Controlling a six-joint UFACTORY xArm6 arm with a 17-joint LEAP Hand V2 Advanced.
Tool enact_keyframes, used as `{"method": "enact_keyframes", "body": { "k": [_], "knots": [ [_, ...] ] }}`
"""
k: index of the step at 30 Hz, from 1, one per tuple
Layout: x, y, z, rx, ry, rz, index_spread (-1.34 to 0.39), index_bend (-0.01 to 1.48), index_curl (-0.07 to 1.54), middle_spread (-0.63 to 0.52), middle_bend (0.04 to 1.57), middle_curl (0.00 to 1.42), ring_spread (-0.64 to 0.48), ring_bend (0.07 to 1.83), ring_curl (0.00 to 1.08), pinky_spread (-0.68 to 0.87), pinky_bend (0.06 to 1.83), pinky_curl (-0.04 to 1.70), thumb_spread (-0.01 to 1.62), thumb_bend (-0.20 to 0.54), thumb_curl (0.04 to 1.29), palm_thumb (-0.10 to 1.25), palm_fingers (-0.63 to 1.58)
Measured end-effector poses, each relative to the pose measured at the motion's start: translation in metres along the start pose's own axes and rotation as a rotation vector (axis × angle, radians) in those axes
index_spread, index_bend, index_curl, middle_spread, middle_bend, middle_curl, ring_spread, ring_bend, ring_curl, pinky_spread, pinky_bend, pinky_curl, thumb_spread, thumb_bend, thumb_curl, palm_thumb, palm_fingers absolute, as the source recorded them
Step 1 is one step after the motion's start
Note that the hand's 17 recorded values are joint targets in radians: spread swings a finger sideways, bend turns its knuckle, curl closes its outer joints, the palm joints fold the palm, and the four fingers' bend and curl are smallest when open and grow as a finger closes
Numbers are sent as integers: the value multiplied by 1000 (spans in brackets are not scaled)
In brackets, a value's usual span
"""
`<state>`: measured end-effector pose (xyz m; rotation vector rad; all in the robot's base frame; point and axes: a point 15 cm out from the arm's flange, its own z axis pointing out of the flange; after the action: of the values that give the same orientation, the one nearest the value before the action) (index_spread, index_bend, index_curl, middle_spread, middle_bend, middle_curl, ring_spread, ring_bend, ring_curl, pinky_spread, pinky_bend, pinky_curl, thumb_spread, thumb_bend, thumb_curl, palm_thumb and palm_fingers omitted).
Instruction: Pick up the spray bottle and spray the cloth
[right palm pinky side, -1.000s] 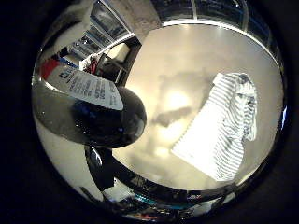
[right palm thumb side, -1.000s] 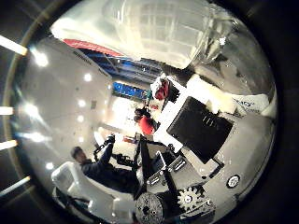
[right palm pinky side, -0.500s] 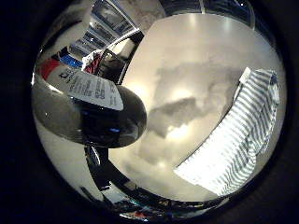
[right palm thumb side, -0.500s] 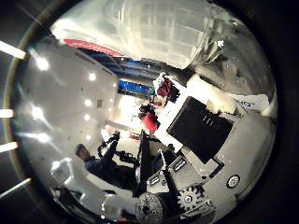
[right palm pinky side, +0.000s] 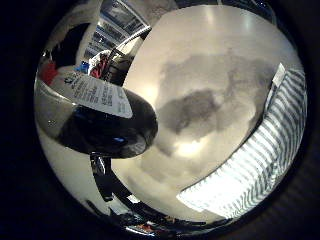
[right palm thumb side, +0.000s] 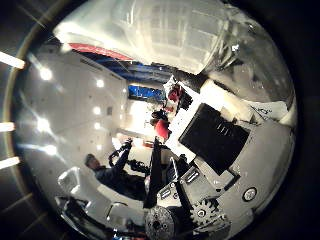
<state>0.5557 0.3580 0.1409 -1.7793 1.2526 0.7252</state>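
The spray bottle (right palm pinky side: 95, 115) fills a large part of the right little finger side palm view, close against the palm, with a dark rounded body and a white printed label. Its clear plastic (right palm thumb side: 170, 35) also fills one edge of the right thumb side palm view. My right hand (right palm thumb side: 225, 140) shows white and black fingers curled beside the bottle, holding it above the table. The grey-and-white striped cloth (right palm pinky side: 255, 150) lies flat on the pale table (right palm pinky side: 190, 50), away from the bottle.
A dark shadow (right palm pinky side: 190, 105) falls on the table between bottle and cloth. Shelves and clutter (right palm pinky side: 100, 55) stand beyond the table's edge. The thumb side view shows the ceiling with lights (right palm thumb side: 45, 75) and room equipment (right palm thumb side: 160, 125).
The whole picture has shifted, so the hand has moved over the table. The cloth now sits nearer the picture's edge and looks larger. The bottle stays fixed against the palm.
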Motion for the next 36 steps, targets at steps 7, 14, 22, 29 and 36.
{"method": "enact_keyframes", "body": {
  "k": [7,14,22,29,36],
  "knots": [
    [-6,11,16,-50,-22,-35,-318,562,631,-126,988,508,-183,1182,552,-429,868,961,1022,-24,582,855,822],
    [-1,30,18,-141,9,-90,-453,494,574,-152,733,426,-194,959,459,-263,628,892,1035,-37,507,770,191],
    [-7,36,12,-205,17,-138,-447,305,440,-71,464,331,-99,647,311,121,503,729,1007,-41,422,685,-52],
    [-13,32,-11,-225,32,-180,-422,169,360,-20,292,299,-35,465,245,290,401,556,984,-30,358,628,12],
    [15,13,-74,-198,125,-199,-414,162,315,-16,225,306,-14,386,234,311,378,462,976,-29,330,614,49]
  ]
}}
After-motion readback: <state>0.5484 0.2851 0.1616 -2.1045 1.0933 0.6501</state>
